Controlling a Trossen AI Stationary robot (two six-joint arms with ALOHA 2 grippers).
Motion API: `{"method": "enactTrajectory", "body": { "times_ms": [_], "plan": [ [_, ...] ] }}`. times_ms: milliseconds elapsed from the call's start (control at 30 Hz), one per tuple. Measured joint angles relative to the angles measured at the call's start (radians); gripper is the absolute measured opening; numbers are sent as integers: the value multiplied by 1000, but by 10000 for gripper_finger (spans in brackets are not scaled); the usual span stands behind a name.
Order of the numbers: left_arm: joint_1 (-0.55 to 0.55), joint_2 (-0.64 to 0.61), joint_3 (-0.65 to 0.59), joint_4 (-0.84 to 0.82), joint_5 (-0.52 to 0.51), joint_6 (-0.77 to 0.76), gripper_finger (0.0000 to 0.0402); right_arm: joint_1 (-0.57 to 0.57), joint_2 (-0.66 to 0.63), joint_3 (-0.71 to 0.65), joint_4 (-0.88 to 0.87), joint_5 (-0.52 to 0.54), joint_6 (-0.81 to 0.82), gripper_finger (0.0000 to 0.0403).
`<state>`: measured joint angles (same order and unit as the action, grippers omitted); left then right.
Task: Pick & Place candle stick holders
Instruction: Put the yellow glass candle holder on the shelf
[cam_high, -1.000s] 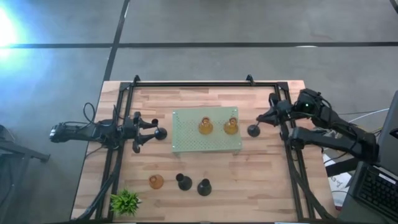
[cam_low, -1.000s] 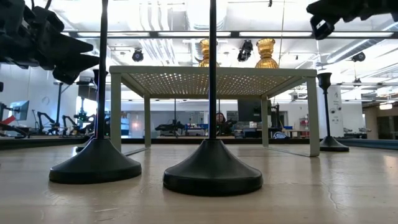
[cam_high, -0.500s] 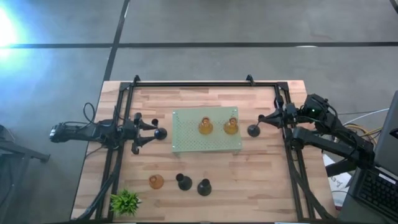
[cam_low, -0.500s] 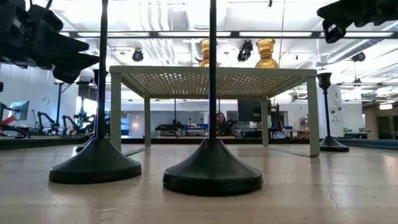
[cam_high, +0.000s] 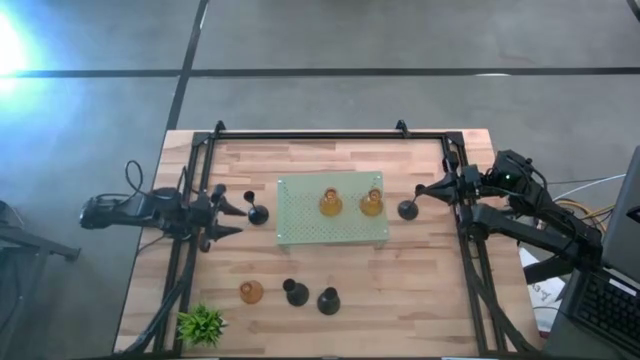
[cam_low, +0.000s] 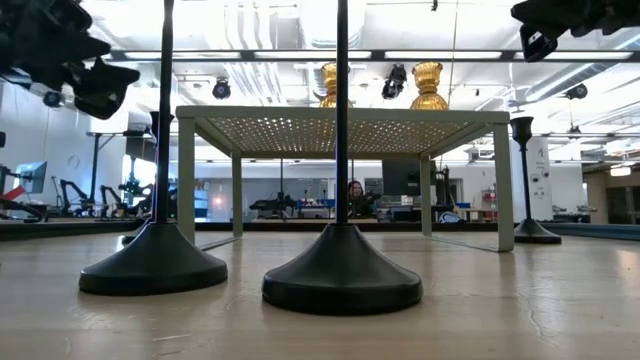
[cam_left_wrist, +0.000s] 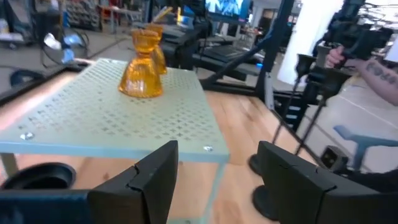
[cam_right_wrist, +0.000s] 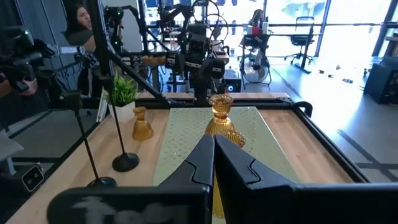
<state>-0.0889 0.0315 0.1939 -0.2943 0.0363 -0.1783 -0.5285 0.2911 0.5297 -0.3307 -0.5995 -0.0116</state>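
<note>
Two amber candle stick holders (cam_high: 330, 203) (cam_high: 371, 203) stand on the pale green perforated board (cam_high: 300, 228). A third amber one (cam_high: 250, 291) and two black ones (cam_high: 295, 292) (cam_high: 328, 300) stand on the table near its front. One black holder (cam_high: 258, 214) stands by the board's left edge, and its cup shows in the left wrist view (cam_left_wrist: 37, 176). Another black holder (cam_high: 407, 209) stands by the board's right edge. My left gripper (cam_high: 236, 218) is open and empty just left of the left black holder. My right gripper (cam_high: 422, 192) is shut and empty, just right of the right black holder.
A small green plant (cam_high: 202, 324) stands at the table's near left corner. Black frame rails (cam_high: 320, 135) run along the far, left and right edges. The board stands on legs (cam_low: 187, 180) above the table. A person's arm (cam_left_wrist: 379, 68) shows beyond the table's near side.
My left gripper has drawn back from the left black holder toward the table's left edge, staying open; the holder stands where it was. My right gripper has gone a little toward the table's right edge, away from the right black holder.
</note>
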Motion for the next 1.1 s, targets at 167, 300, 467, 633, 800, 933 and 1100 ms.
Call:
{"method": "enactTrajectory", "body": {
  "times_ms": [167, 300, 467, 633, 800, 933, 1100],
  "plan": [
    [-17, 81, 23, -47, 35, -32, 225, 0, 5, 0, -2, 0, 0, 8],
    [-49, 183, 33, -40, 85, -70, 225, 0, 7, 0, -1, 0, 0, 9],
    [-122, 308, 52, -1, 89, -58, 225, 0, 7, 0, -1, 0, 0, 9],
    [-211, 384, 66, 34, 90, -72, 215, 0, 7, 0, -1, 0, 0, 9],
    [-309, 427, 75, 34, 90, -206, 191, 0, 7, 0, 1, 0, 0, 9],
    [-396, 450, 83, 32, 90, -326, 175, 0, 7, 0, 1, 0, 0, 9],
    [-476, 479, 89, 33, 57, -402, 162, 0, 13, -1, 1, 0, 0, 9]
  ]
}}
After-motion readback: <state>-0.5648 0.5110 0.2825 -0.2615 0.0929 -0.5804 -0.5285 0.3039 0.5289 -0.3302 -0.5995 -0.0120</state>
